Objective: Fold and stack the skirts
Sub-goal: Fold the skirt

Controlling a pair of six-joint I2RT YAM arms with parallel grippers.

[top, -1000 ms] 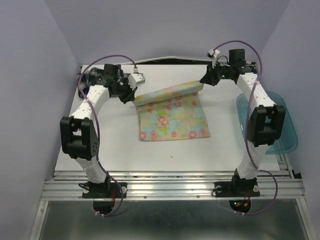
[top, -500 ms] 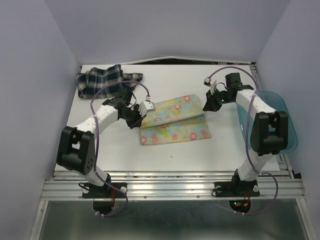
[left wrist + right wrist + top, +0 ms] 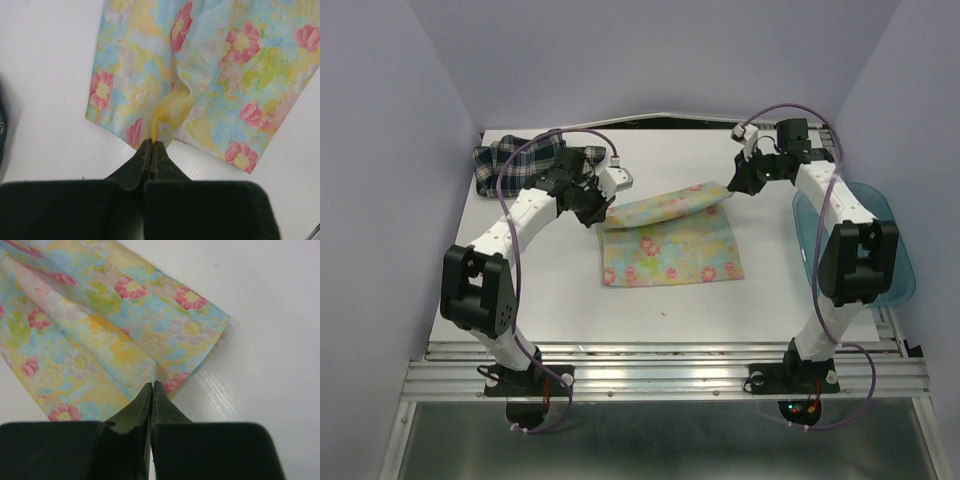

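The pastel flower-print skirt (image 3: 668, 240) lies on the white table, its far edge lifted. My left gripper (image 3: 602, 213) is shut on its far left corner, seen in the left wrist view (image 3: 151, 142). My right gripper (image 3: 731, 190) is shut on its far right corner, seen in the right wrist view (image 3: 152, 385). The cloth (image 3: 200, 75) hangs away from the fingers and shows in the right wrist view too (image 3: 100, 330). The dark plaid skirt (image 3: 510, 163) lies bunched at the far left corner, partly behind my left arm.
A translucent teal bin (image 3: 900, 250) stands at the right edge of the table, behind my right arm. Purple walls close in the left, back and right. A metal rail (image 3: 660, 365) runs along the near edge.
Both grippers have moved back toward the far side with the skirt's far edge, undoing the fold. The near part of the skirt lies more uncovered.
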